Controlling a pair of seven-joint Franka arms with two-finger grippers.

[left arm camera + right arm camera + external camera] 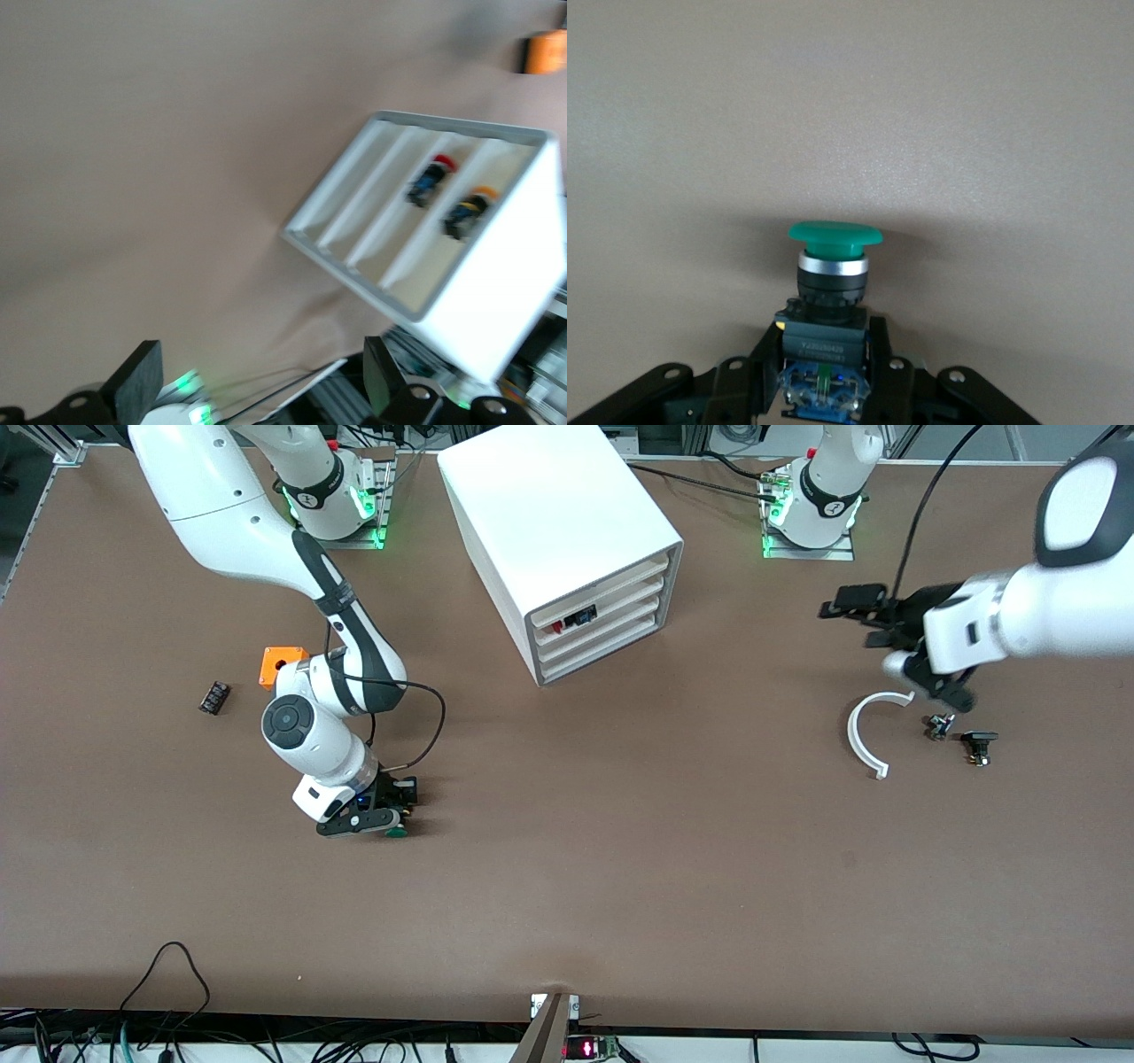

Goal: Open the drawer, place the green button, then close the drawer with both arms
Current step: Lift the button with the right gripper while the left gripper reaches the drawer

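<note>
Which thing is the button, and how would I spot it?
Find the right arm's end of the brown table. Low there, the right gripper is shut on the button. Only it has a round green cap; the orange box nearby doesn't.

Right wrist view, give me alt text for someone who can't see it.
The button, with its round green cap, black body and blue rear part, sits clamped between the black fingers of the right gripper. The plain brown table fills the rest of the view.
</note>
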